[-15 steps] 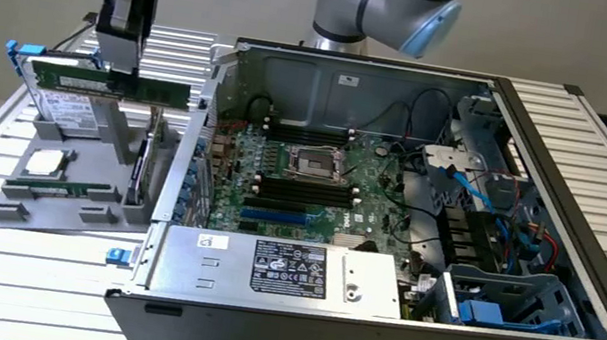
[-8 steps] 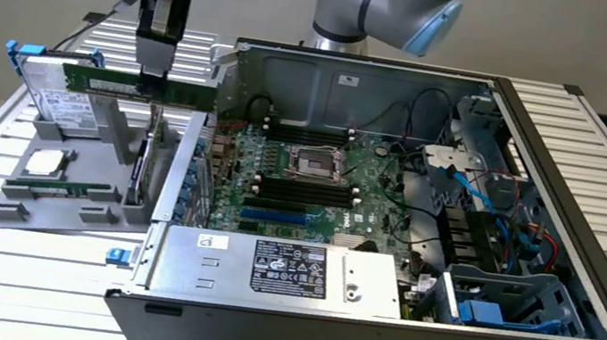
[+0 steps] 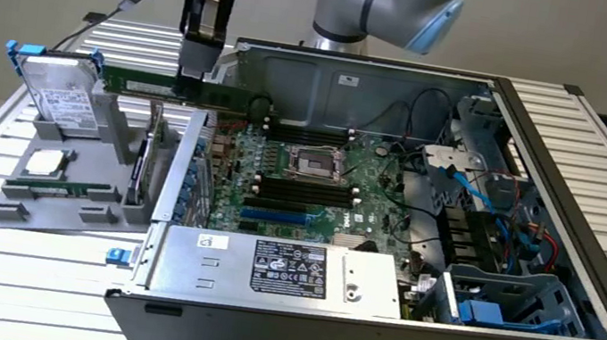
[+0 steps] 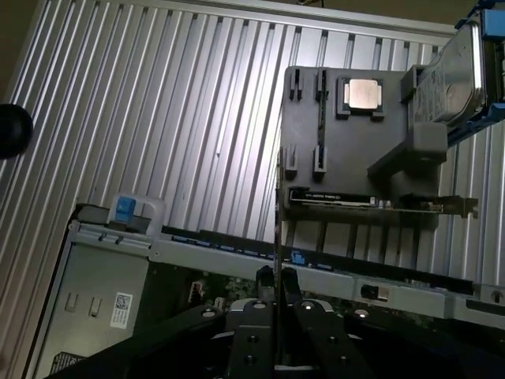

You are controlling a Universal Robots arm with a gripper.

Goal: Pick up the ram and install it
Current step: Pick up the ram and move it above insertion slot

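Subject item: the ram (image 3: 147, 85) is off its rest and in the air, above the gap between the grey parts fixture (image 3: 95, 193) and the near wall of the open computer case (image 3: 581, 211). In the exterior view its long axis runs roughly from 9 o'clock to 3 o'clock, board face upright, chips facing the camera. The gripper (image 3: 193, 70) hangs directly over it at 12 o'clock and has it by the upper edge, a little toward the 3 o'clock side of the stick's middle. The jaws are drawn in narrow and clamped on the board's two faces. The wrist view agrees: the ram (image 4: 277, 213) appears edge-on as a thin line running straight out from between the fingertips of the gripper (image 4: 276, 276), so the stick sits square in the grip (no visible tilt). The one arm on the rig has it. The black memory slots (image 3: 300, 189) on the motherboard (image 3: 382, 209) lie at about 4 o'clock from the held stick, lower down inside the case, and appear to run about parallel to its long axis. On the fixture, the square processor (image 3: 46, 160) and the hard drive (image 3: 55, 97) in its blue frame sit untouched, well apart from the jaws.
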